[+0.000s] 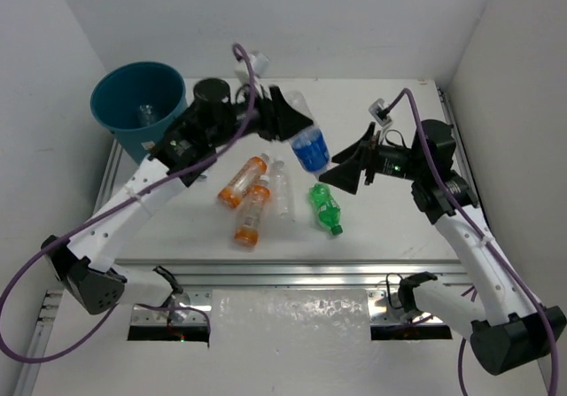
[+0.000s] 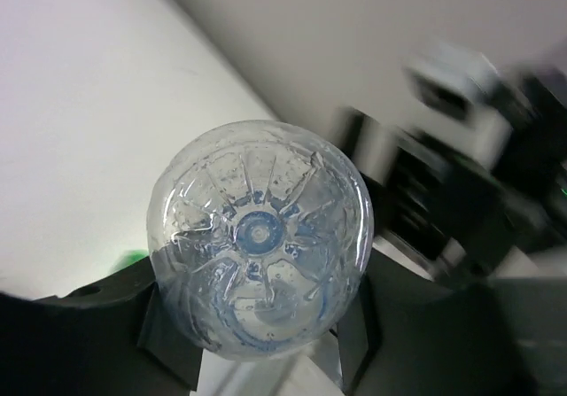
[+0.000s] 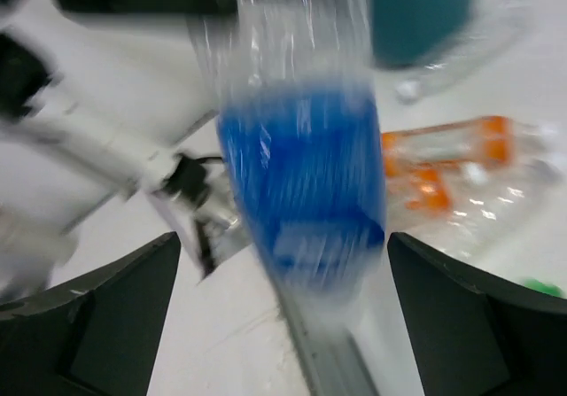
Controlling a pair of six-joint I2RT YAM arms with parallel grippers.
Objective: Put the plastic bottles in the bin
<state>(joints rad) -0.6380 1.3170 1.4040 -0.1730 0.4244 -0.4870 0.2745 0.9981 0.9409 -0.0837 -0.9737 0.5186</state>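
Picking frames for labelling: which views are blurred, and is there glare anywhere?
Top view: sharp, glare on the shiny strip at the near edge. Left wrist view: blue-label bottle crisp, background smeared. Right wrist view: motion blur throughout.

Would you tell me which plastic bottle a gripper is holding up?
The clear plastic bottle with the blue label, held by the left gripper; the two orange bottles, the plain clear bottle and the green bottle lie on the table.

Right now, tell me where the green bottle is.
Top view: the green bottle lies on the table, right of centre, beside the clear bottle.
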